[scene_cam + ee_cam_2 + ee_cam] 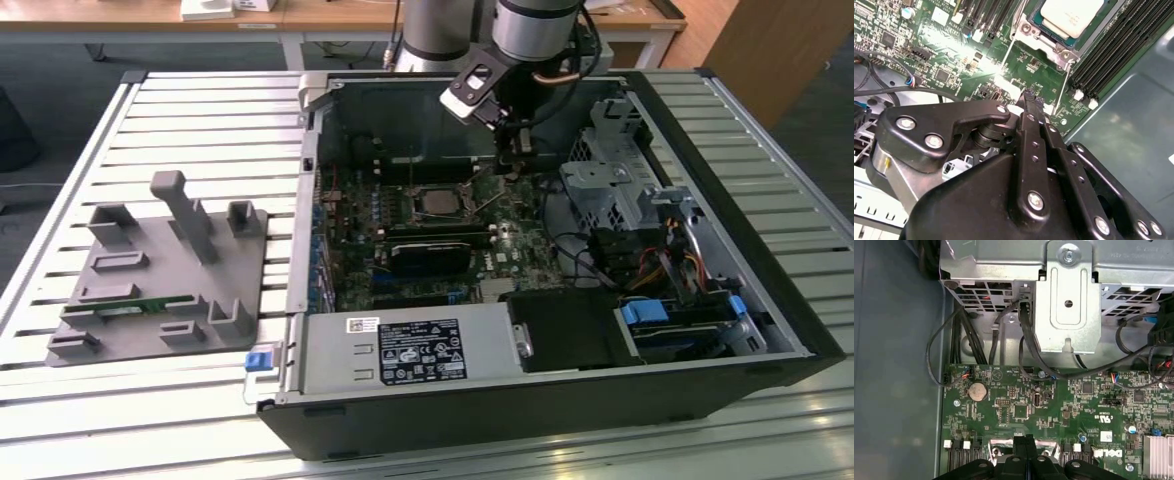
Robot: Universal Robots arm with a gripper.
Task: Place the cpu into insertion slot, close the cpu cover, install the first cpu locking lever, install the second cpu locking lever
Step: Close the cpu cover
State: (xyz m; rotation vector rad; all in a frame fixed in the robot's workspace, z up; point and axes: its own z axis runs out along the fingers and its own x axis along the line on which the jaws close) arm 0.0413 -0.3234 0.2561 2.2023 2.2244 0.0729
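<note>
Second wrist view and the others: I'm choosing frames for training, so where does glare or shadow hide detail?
In the second wrist view, glare washes out a patch of the green board beside the fingers; in the exterior view, the slatted table shines on the exterior view's left and the case interior is shaded; the first wrist view looks evenly lit.

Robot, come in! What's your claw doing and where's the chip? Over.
Gripper shut, empty, hovering over the motherboard. Cpu seated in insertion slot, nearby. Socket's metal bracket between them.
</note>
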